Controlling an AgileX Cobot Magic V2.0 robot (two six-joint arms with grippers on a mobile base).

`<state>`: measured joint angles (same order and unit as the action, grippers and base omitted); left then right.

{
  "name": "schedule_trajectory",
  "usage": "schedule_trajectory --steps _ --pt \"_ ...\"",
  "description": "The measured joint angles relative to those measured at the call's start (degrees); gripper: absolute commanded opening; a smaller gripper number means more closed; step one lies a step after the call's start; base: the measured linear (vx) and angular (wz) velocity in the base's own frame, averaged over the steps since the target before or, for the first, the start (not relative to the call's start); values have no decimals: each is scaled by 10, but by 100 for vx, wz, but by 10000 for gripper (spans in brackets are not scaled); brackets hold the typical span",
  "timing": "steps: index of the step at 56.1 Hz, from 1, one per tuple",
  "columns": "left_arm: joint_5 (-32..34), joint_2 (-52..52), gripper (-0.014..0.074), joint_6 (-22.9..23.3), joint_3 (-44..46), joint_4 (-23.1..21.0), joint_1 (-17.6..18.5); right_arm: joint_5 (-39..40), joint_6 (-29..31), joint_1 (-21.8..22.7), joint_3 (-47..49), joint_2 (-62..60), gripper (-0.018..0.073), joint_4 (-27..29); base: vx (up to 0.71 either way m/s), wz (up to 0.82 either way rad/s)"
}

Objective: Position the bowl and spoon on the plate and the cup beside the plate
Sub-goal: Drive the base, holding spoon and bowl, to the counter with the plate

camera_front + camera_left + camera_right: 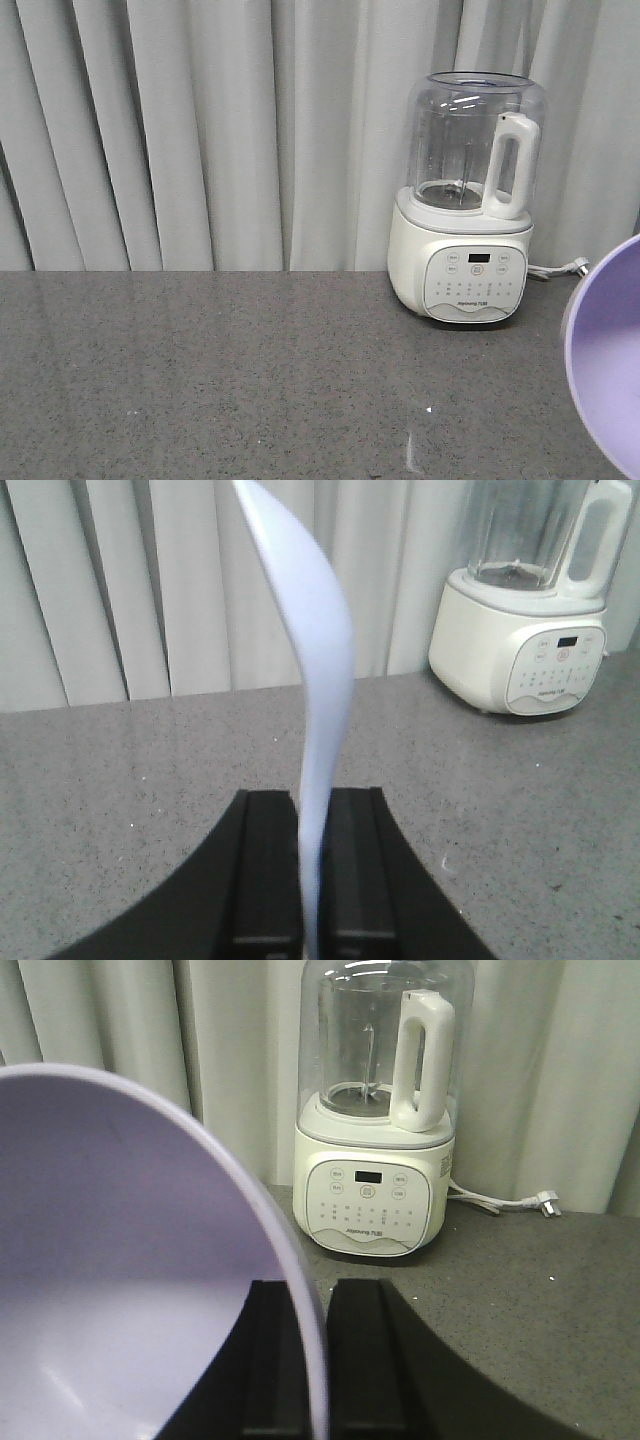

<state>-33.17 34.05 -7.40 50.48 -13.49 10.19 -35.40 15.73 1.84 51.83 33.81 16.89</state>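
- The right gripper (312, 1292) is clenched on the rim of the lilac bowl (120, 1260), and the thin wall passes between its jaws. The bowl hangs in the air, tipped on its edge with the opening turned sideways. In the front view it shows only at the right border.
- The left gripper (313, 802) clamps a thin, curved, pale blue-white piece that rises from the jaws past the top of the wrist view. I judge it to be the spoon (328, 670) seen from its narrow side (no rings show on it), held at its lower end.
- The plate and the cup appear in no view, so I cannot tell where they lie.
- Risk: each grip holds only a smooth, thin edge. A quick wrist turn could make the bowl pivot or slide out, and the spoon could twist and land askew.
- Risk: both arms must reach the same plate. If they come together, bowl and spoon may knock.
- Room: the countertop (200, 370) is open to the left of the blender (465, 200). The blender stands at the back right, close to the curtain (200, 130), and its cable (500, 1200) lies to its right. The bowl arm should keep away from that corner.
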Motion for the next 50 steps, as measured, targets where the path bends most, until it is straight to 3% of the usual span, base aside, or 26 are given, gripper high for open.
schedule_trajectory --steps 35,50 --pt "0 -8 -6 0 0 0 0 2 0 0 -1 0 -8 0 0 0" --pt "1 -8 -6 0 0 0 0 2 0 0 -1 0 -8 0 -6 -25"
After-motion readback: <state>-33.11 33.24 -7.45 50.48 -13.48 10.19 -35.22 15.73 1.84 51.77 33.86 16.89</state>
